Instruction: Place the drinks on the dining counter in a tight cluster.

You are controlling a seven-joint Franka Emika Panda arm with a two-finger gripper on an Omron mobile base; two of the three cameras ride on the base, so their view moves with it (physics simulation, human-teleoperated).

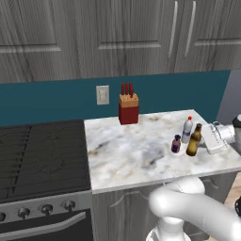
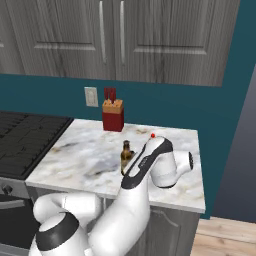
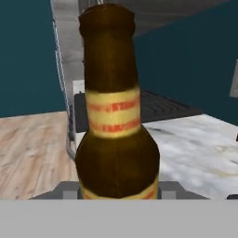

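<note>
Gripper (image 1: 203,140): pinching beer bottle (image 1: 194,141), near worktop's right edge.
Risk: maroon bottle (image 1: 176,143) and clear bottle (image 1: 188,130) stand close; a tilted lift may topple them.

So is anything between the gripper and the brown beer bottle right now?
Nothing visible. The gripper is already at the brown beer bottle, which sits right in front of it in the hand view. The maroon bottle and the clear red-capped bottle stand on the beer bottle's far side.
</note>
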